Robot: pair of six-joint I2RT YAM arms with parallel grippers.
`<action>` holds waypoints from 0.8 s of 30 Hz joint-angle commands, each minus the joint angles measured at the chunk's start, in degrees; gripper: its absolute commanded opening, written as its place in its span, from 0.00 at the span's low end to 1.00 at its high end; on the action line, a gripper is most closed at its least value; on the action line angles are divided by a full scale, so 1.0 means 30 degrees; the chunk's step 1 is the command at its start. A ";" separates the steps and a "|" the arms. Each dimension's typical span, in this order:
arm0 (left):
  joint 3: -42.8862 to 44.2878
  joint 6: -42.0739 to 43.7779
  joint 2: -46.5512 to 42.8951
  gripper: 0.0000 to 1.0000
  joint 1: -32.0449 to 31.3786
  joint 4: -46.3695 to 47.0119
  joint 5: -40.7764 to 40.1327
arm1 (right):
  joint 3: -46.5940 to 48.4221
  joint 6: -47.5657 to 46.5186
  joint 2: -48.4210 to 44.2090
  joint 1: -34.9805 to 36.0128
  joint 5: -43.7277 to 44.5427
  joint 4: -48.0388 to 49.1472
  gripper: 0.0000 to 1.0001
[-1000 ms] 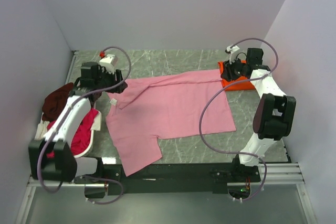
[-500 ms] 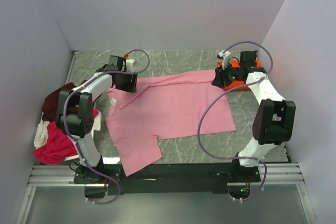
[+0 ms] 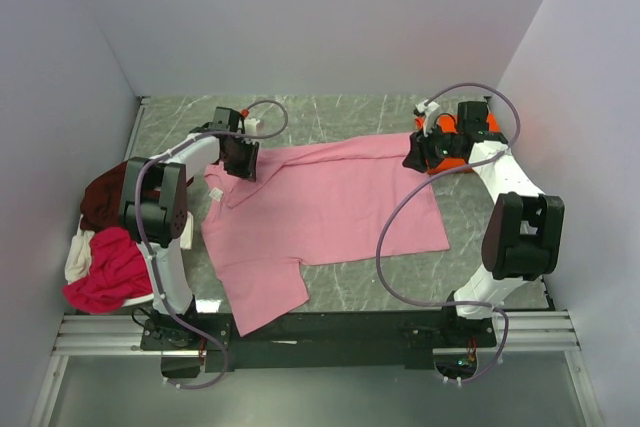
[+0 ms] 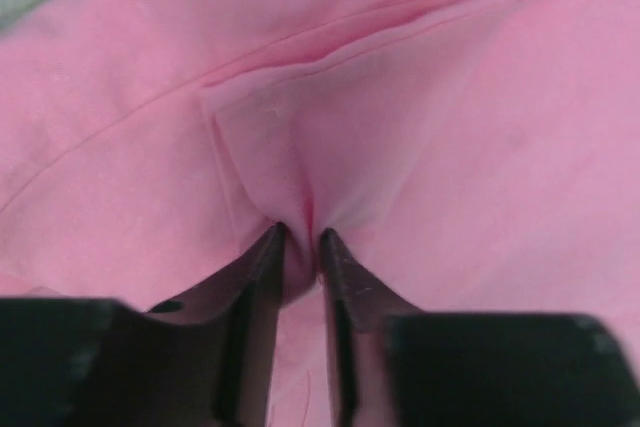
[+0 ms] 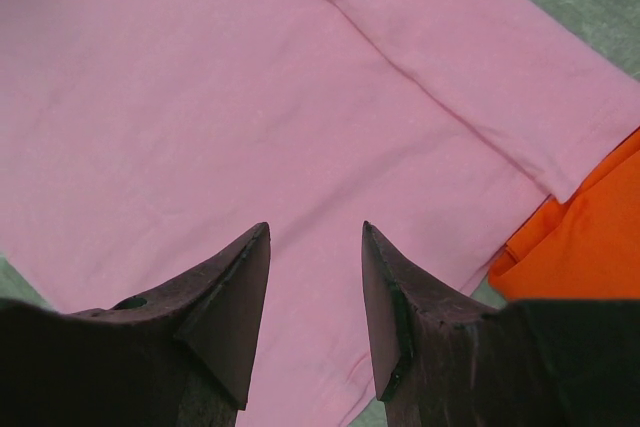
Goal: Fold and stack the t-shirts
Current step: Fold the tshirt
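Pinching a small ridge of cloth, the left gripper [image 4: 300,239] is clamped on the pink shirt [image 3: 320,212] at its far left corner, up near the shoulder. From where I stand that looks like a hold taken to lift the edge for a fold.

The pink shirt lies spread nearly flat across the middle of the table [image 3: 350,112], one sleeve reaching toward the near edge. Across from it, the right gripper [image 5: 315,242] hangs just over the shirt's far right corner with its fingers parted and nothing between them. I judge it is lined up to take the matching hold, so both corners can rise together.

Just beside that corner sits the orange shirt [image 5: 585,237], already a compact bundle and probably the start of the stack.

Off to the left, the maroon shirt [image 3: 105,197], magenta shirt [image 3: 105,272] and cream shirt [image 3: 75,257] lie heaped, apparently waiting their turn.
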 commanded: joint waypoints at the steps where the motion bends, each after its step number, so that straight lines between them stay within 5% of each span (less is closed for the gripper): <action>1: 0.0445 -0.0146 -0.0690 0.26 0.0036 -0.0171 0.1343 | -0.0126 -0.0109 -0.1286 -0.0186 -0.0541 0.0414 0.49; 11: -0.1751 -0.0469 -0.3209 0.19 -0.0052 0.0268 0.3452 | -0.0067 -0.0138 -0.1257 -0.0274 -0.0600 0.0356 0.49; 20: -0.3278 -0.0498 -0.3418 0.26 -0.2448 0.0565 0.7611 | 0.0079 -0.0109 -0.1111 -0.0333 -0.0542 0.0297 0.49; 24: -0.3275 -0.1870 -0.4406 0.32 -0.3012 0.1785 0.3270 | 0.0021 -0.0138 -0.1169 -0.0391 -0.0570 0.0210 0.49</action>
